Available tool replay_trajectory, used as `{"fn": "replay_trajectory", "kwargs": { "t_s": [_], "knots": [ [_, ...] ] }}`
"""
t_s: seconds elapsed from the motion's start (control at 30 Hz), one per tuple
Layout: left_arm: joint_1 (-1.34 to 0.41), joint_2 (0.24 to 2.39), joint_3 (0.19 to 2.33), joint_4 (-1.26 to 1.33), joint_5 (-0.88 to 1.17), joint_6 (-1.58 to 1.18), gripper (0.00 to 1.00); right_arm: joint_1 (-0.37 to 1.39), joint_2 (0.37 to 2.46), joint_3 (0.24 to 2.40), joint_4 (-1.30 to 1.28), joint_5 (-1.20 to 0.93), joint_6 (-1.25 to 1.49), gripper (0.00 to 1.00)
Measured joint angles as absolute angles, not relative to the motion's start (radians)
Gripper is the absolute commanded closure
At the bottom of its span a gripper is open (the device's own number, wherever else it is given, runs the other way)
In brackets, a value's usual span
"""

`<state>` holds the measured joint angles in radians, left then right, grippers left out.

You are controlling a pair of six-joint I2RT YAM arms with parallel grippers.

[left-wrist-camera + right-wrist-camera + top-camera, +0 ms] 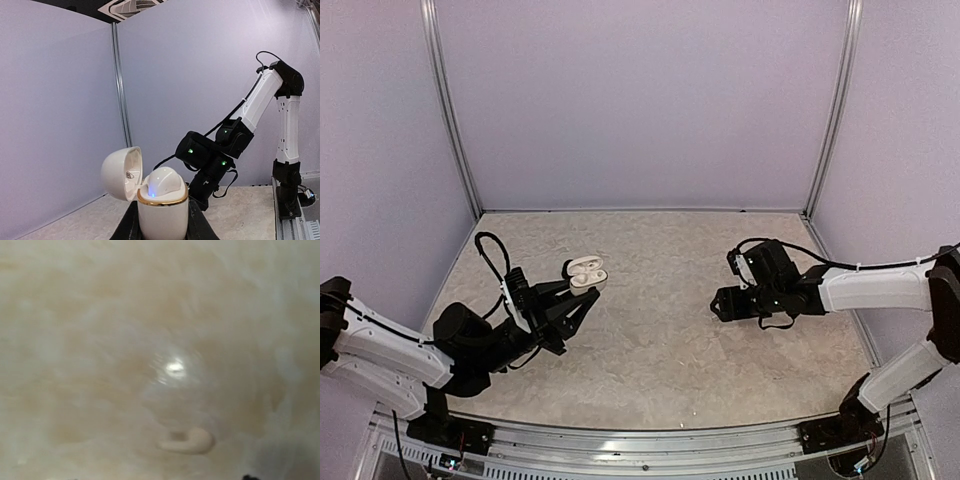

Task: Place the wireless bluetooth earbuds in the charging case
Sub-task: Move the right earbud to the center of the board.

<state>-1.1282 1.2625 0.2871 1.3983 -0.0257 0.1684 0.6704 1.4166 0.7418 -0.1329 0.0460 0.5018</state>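
The left hand pinches the lower body of the charging case, one finger on each flank, holding it up off the surface. In the left wrist view the case stands upright, its long axis running 6 to 12 o'clock and its gold-rimmed mouth facing 12. The lid is swung open toward 9 o'clock. One seated earbud (white, a blue light on it) fills the mouth.

The right hand is well apart at 3 o'clock of the case in the top view, and its fingers are spread. Its own camera is blurred. It shows a small cream curved shape, probably the loose earbud, its length running roughly 9 to 3 o'clock.

The main risk, I judge, is that pressing a bud down could tilt or slide the case, which is held only by the pinch. The bud could also slip, or arrive turned wrong for its pocket.
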Motion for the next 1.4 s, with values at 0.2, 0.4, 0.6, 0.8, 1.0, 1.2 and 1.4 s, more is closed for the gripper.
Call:
{"fn": "replay_trajectory", "kwargs": {
  "t_s": [0.2, 0.4, 0.6, 0.8, 1.0, 1.2, 1.4],
  "knots": [
    [-1.128, 1.262, 0.276, 1.398, -0.026, 0.163, 1.00, 0.666, 1.558, 0.803, -0.168, 0.095, 0.561, 0.60],
    [-1.128, 1.262, 0.273, 1.399, -0.026, 0.164, 1.00, 0.665, 1.618, 0.859, -0.175, 0.141, 0.605, 0.64],
    [-1.128, 1.262, 0.268, 1.406, -0.027, 0.164, 1.00, 0.665, 1.639, 0.875, -0.176, 0.167, 0.624, 0.63],
    [-1.128, 1.262, 0.268, 1.409, -0.027, 0.164, 1.00, 0.665, 1.691, 0.891, -0.177, 0.170, 0.633, 0.61],
    [-1.128, 1.262, 0.268, 1.420, -0.027, 0.164, 1.00, 0.665, 1.716, 0.891, -0.179, 0.170, 0.638, 0.61],
    [-1.128, 1.262, 0.268, 1.425, -0.027, 0.164, 1.00, 0.665, 1.728, 0.891, -0.180, 0.160, 0.634, 0.65],
    [-1.128, 1.262, 0.268, 1.428, -0.027, 0.164, 1.00, 0.665, 1.728, 0.891, -0.180, 0.141, 0.620, 0.75]
  ]
}}
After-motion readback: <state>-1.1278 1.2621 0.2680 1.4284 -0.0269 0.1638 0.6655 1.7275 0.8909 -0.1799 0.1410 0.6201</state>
